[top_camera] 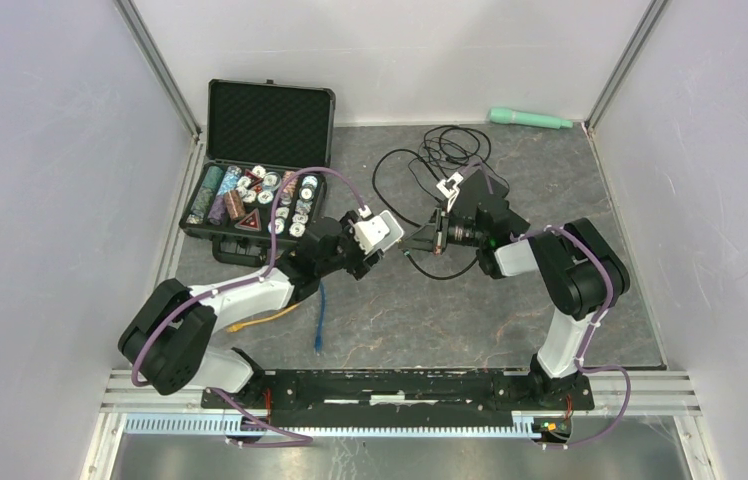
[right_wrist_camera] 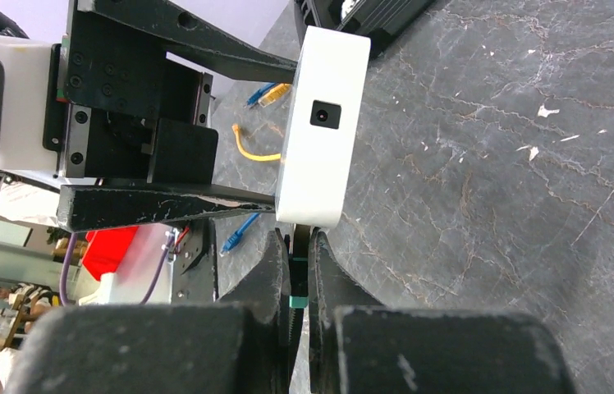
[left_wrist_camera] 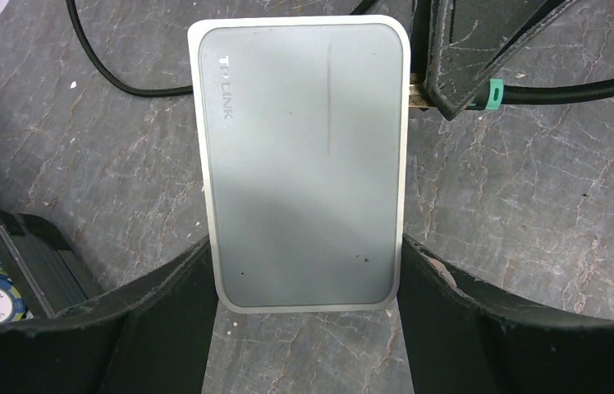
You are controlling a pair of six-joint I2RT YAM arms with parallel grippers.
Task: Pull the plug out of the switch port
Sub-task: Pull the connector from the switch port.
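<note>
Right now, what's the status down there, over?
Left claw clamps the switch. Right claw pinched shut on the plug. Plug not yet pulled out. Only its black cable trails behind.

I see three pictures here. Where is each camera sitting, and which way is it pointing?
Top external: fixed above the table's near edge, looking down on the table; the left arm and right arm show whole.
Left wrist: on the left arm, looking along the left gripper, whose fingers clasp the switch.
Right wrist: on the right arm, looking along the right gripper, shut on the plug.
Shared: both wrist views show the switch and the other arm's gripper.
</note>
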